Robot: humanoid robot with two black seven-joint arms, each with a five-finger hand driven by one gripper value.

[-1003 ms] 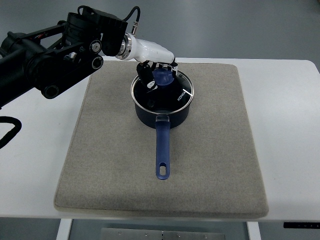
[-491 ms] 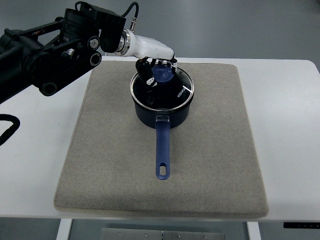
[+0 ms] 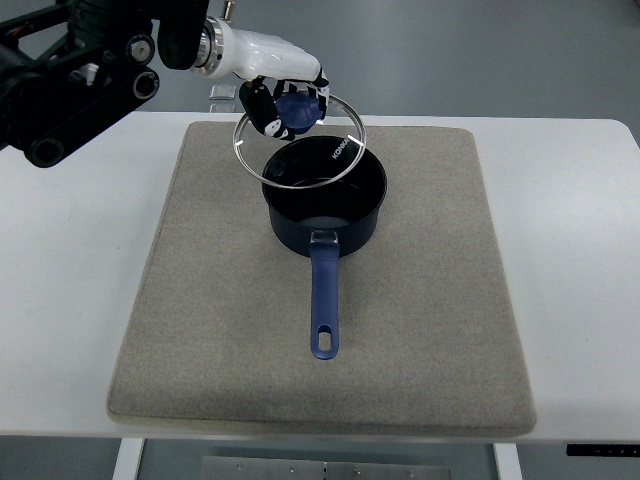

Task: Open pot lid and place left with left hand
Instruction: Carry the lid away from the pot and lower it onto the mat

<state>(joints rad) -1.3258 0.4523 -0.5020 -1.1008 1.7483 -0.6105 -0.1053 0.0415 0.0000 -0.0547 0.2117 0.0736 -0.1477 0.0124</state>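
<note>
Lid (image 3: 300, 140) hangs from left hand (image 3: 282, 100), above pot (image 3: 325, 205).

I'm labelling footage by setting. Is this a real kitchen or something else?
Probably a lab test bench, not a kitchen: a plain white table, a grey felt mat under the pot, no stove, and bare grey floor beyond.

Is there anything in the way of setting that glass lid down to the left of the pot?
Nothing visible. The left robot hand holds the lid by its knob above the pot, and the grey mat left of the pot is bare.
</note>
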